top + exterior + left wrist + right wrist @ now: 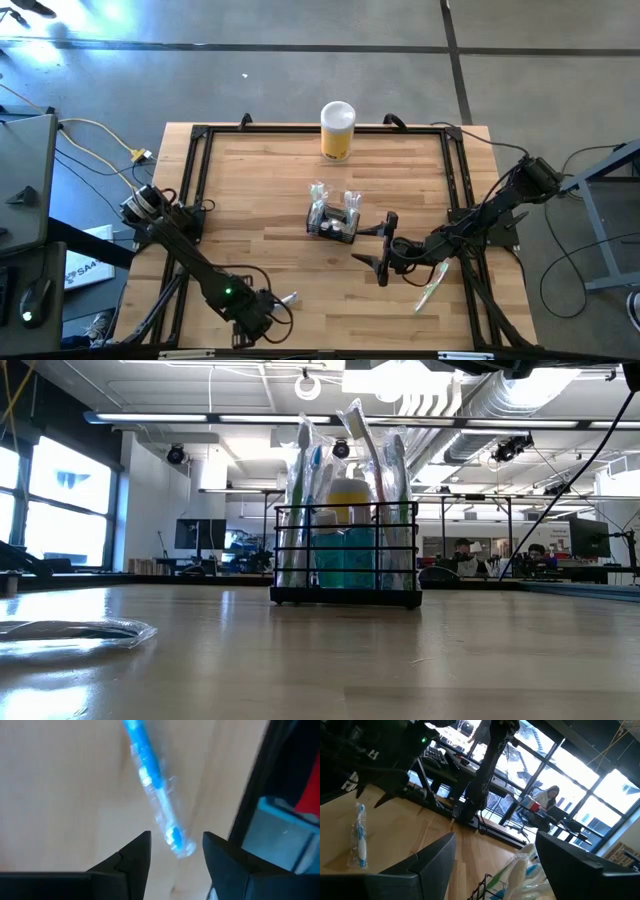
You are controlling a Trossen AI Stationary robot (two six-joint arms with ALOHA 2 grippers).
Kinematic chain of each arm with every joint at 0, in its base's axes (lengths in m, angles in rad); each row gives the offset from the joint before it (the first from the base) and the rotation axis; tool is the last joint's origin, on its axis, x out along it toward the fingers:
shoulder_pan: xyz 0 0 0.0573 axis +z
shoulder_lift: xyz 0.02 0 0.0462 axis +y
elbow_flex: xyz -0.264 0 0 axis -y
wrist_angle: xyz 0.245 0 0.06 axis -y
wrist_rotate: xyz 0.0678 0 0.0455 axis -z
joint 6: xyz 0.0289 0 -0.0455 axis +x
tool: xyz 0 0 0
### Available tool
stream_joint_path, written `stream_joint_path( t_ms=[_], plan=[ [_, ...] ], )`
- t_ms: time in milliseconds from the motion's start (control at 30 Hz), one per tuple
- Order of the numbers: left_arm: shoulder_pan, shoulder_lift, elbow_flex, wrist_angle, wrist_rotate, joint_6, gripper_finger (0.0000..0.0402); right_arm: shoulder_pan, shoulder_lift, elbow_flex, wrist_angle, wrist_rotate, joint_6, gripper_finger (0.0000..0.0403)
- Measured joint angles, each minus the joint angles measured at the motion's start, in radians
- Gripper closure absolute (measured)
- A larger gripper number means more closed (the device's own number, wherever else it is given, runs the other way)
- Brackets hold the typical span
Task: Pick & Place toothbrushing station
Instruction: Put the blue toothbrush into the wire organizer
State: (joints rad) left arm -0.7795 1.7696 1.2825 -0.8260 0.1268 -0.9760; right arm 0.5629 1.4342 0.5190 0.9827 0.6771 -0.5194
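Note:
The toothbrushing station [333,220], a small black wire caddy holding wrapped toothbrushes and a blue bottle, stands at the table's middle and also shows in the low view [346,555]. My right gripper [365,247] hangs level just to its right, open [496,837], with nothing between its fingers. My left gripper [270,310] points down near the table's front edge. It is open [176,837], and its fingers stand on either side of the near end of a blue toothbrush in a clear wrapper [152,785]. That toothbrush lies flat on the wood [288,298].
A yellow cylinder with a white lid [338,130] stands at the far edge. A green wrapped toothbrush [432,285] lies right of my right gripper. A black frame [190,190] runs round the tabletop. A clear wrapper [70,630] lies low on the left in the low view.

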Motion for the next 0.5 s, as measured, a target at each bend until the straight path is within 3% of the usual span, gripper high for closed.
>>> stream_joint_path(
  t_ms=[267,500],
  plan=[
    [-0.002,0.010,-0.148,0.200,0.027,-0.056,0.0234,0.000,0.000,0.000,0.000,-0.001,0.000,0.0135],
    [-0.004,0.000,-0.276,0.363,0.046,-0.107,0.0287,0.000,0.000,0.000,0.000,-0.003,0.015,0.0135]
  ],
)
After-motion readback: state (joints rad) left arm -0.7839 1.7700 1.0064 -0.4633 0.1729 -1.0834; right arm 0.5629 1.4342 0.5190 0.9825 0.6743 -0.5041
